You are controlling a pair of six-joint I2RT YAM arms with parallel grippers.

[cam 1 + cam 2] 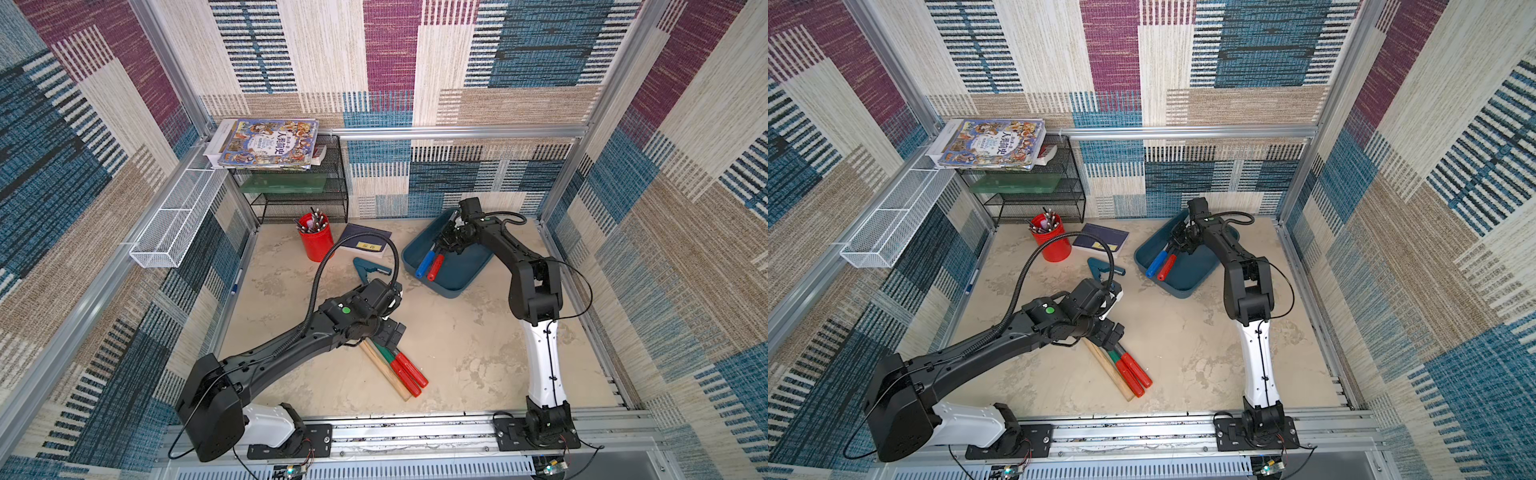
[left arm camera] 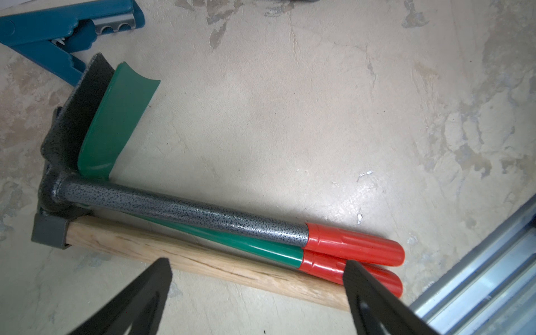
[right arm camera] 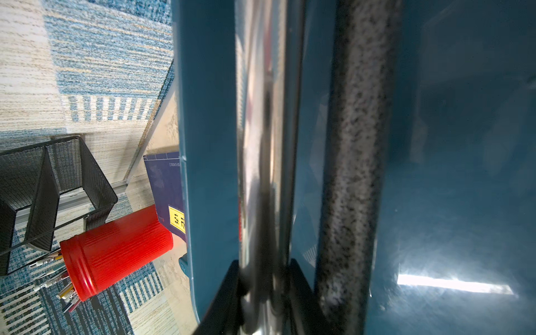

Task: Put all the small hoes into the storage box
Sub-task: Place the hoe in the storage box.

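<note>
Between right gripper's (image 3: 265,275) jaws: chrome shaft of presumed small hoe (image 3: 265,130) is being pinched, low for release.
Beneath it: storage box (image 1: 461,268) is receiving it.
Left gripper (image 2: 256,262): hovering open above other tools (image 2: 185,208).

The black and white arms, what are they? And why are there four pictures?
They are two robot arms fixed at the edge of a table, each ending in a pincer called a gripper. Two pictures look down from above. The other two come from cameras on the wrists. The left gripper is open, hanging over three tools: a wooden-handled tool, a green trowel and a speckled grey tool. The right gripper is inside the teal storage box, shut on the shiny shaft of a blue-handled tool. A red-handled tool lies beside it. A red pen cup and a notebook sit behind.
</note>
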